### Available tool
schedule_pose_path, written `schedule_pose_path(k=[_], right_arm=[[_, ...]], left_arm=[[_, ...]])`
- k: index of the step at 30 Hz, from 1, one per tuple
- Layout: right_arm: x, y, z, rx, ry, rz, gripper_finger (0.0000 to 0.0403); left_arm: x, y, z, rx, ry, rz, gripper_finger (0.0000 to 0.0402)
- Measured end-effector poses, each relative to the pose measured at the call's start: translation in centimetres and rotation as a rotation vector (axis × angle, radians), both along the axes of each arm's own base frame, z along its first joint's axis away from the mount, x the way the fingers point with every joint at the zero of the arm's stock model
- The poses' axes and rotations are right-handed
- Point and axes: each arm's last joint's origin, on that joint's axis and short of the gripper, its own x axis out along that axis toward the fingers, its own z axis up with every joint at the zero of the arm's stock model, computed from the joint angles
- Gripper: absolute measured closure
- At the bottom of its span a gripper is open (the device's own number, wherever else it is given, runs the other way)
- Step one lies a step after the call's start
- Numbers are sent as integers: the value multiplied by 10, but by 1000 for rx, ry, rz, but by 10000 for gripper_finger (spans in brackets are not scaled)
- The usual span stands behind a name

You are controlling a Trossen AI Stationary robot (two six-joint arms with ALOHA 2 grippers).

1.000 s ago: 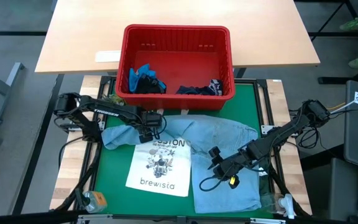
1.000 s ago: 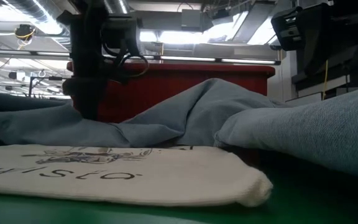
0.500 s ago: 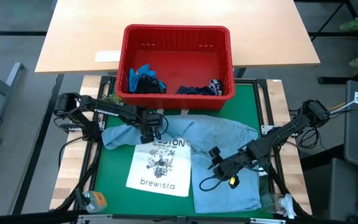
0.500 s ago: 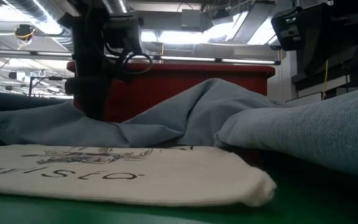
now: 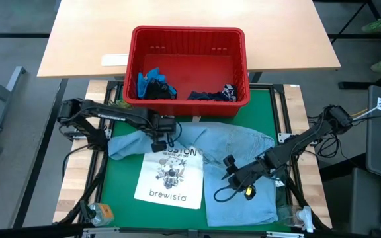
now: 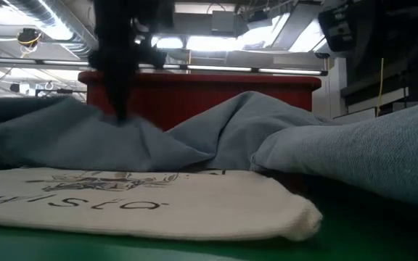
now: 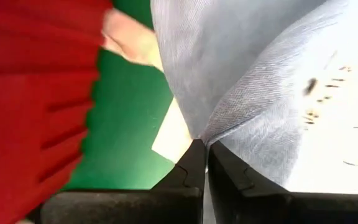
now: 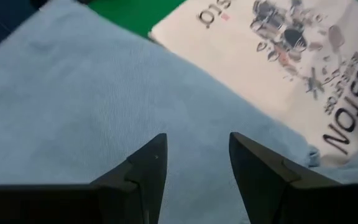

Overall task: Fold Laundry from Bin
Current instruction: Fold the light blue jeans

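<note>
The left pincer (image 5: 159,141) is clamped on a pinch of the light blue denim shirt (image 5: 223,142), just on the near side of the red bin (image 5: 187,36) and touching the far edge of the white tote bag (image 5: 170,177). In the left wrist view its two dark fingers (image 7: 194,163) meet with a ridge of the denim rising from between them, so the grip is on cloth, not on the tote.

The shirt lies spread across the green surface (image 5: 121,178) in front of the bin. Its long axis runs from the held end near the bin's left corner, across and down to the part under the right pincer (image 5: 229,173), farthest from the bin. Any lift or pull therefore has to carry the cloth away from that far end, and the left arm is the one already at the bin-side end. The right pincer hovers over the denim with its jaws apart, holding nothing.

The bin holds the bright blue garment (image 5: 152,80) and the dark navy one (image 5: 211,94); only the high view shows them. The low view instead shows the denim tented up where it is pinched, with the tote's edge tucked beneath the fold.
</note>
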Motion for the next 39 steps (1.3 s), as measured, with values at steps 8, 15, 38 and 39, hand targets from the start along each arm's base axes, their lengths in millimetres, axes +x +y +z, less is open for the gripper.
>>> schedule_pose_path(k=[8,15,38,39], right_arm=[[-13,-12,34,-2,-156,-85,228],[-24,-27,56,-104,-314,-285,228],[-30,-46,-29,-182,522,-510,228],[-29,-45,-33,-161,570,-498,228]], left_arm=[[6,-40,88,118,-108,-54,400],[-6,-89,114,94,-181,-99,401],[-70,-167,44,35,-3,125,401],[-72,-170,37,17,3,127,401]])
